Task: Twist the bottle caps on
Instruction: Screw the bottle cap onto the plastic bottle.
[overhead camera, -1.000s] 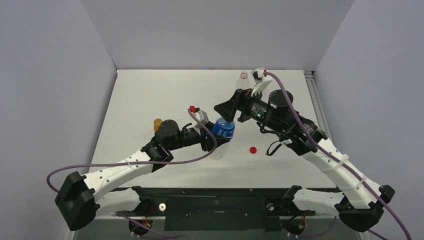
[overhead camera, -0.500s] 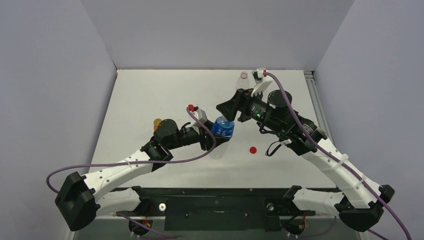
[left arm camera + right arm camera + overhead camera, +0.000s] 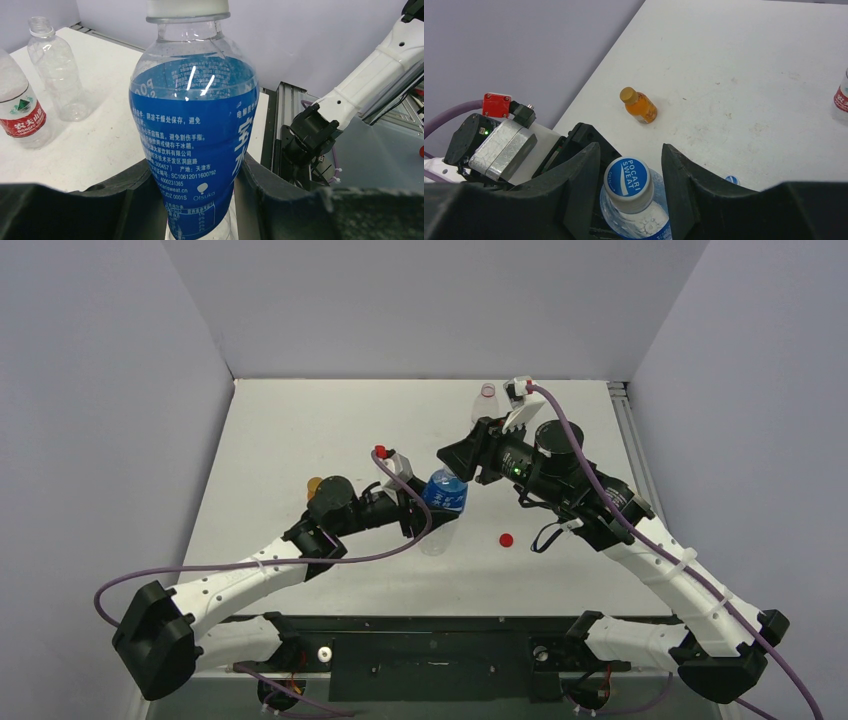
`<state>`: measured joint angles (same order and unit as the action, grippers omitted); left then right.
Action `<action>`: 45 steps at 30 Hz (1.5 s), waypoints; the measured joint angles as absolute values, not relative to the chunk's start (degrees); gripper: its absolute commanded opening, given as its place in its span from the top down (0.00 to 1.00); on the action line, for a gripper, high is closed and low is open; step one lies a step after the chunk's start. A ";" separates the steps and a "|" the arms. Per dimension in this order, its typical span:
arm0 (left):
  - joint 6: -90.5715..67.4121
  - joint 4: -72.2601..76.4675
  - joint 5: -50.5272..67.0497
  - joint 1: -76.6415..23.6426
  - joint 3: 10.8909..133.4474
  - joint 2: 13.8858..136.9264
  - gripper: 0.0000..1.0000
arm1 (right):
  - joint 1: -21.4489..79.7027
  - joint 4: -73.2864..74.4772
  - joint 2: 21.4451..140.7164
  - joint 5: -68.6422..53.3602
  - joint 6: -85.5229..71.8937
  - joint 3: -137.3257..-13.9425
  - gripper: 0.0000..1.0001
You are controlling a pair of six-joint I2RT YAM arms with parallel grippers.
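A blue-labelled bottle (image 3: 195,130) stands upright with my left gripper (image 3: 197,170) shut on its lower body. A blue-and-white cap (image 3: 628,177) sits on its neck. My right gripper (image 3: 630,150) hangs over that cap, one finger on each side and a thin gap at both, so it is open and touches nothing. In the top view the left gripper (image 3: 418,512) and right gripper (image 3: 448,458) meet at the bottle (image 3: 447,496). A loose red cap (image 3: 506,539) lies on the table to its right. A second blue-and-white cap (image 3: 731,179) lies near the bottle.
A small orange bottle (image 3: 640,107) with a gold cap stands upright on the left of the table. An open clear bottle (image 3: 57,65) and a red-labelled bottle (image 3: 20,115) stand at the back. The right arm's base (image 3: 310,140) is at the table edge.
The right gripper's jaws have narrowed around the bottle's cap. The left arm has nudged the bottle slightly back; its grip is unchanged.
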<state>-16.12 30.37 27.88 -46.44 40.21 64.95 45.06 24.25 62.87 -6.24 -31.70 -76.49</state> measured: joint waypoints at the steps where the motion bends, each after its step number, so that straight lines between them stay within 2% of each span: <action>1: -16.21 30.46 27.92 -46.33 40.21 65.01 1.00 | 45.06 24.27 62.87 -6.22 -31.70 -76.49 0.56; 16: -17.58 30.83 27.44 -45.52 40.23 66.15 1.00 | 45.39 25.10 62.87 -4.80 -31.48 -76.27 0.71; 27: -14.92 25.78 21.74 -46.65 43.62 67.75 1.00 | 46.41 25.39 62.94 2.59 -31.97 -75.94 0.84; 31: -11.55 22.96 14.22 -49.04 45.39 68.36 1.00 | 47.44 26.87 64.47 7.84 -33.32 -77.62 0.85; 40: -0.38 22.20 -14.90 -58.35 48.88 73.17 1.00 | 50.41 35.53 71.70 23.42 -40.64 -85.62 0.88; 45: 5.34 25.41 -27.22 -61.30 50.26 76.93 1.00 | 52.14 40.71 76.53 30.98 -44.99 -91.07 0.88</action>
